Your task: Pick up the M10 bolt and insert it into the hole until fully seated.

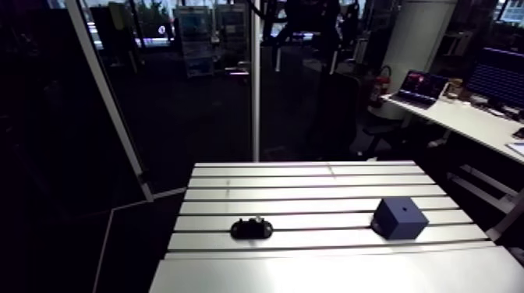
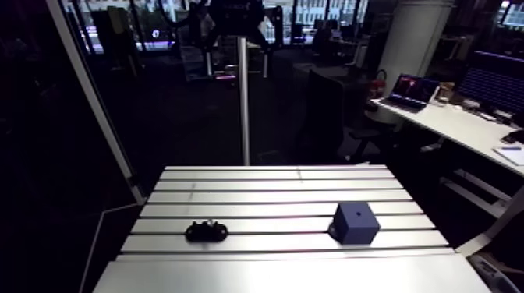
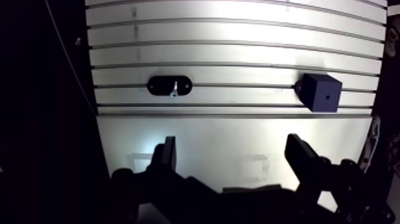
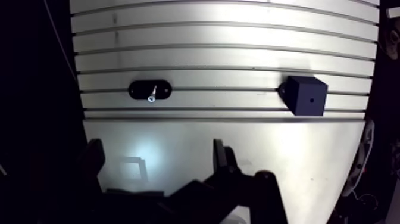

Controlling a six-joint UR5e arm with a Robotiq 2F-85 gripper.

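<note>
My jaws stand wide and empty over the counter (image 3: 238, 137); bolt (image 4: 153, 92) on its black holder (image 4: 138, 89) at eleven o'clock, block (image 4: 305, 95) at one.

Pretty dim room; the slotted silver aluminium table (image 2: 273, 195) catches the light. Slim upright metal post (image 2: 243, 101) stands behind it, white desk (image 2: 460, 125) off to one side.

- pincer (image 4: 158, 162) spread wide, nothing between its fingers
- bolt (image 4: 153, 93) lies on a black oval holder (image 4: 138, 90) ahead
- dark block (image 4: 300, 90) with one hole — well apart, same slotted table (image 4: 238, 138)
</note>
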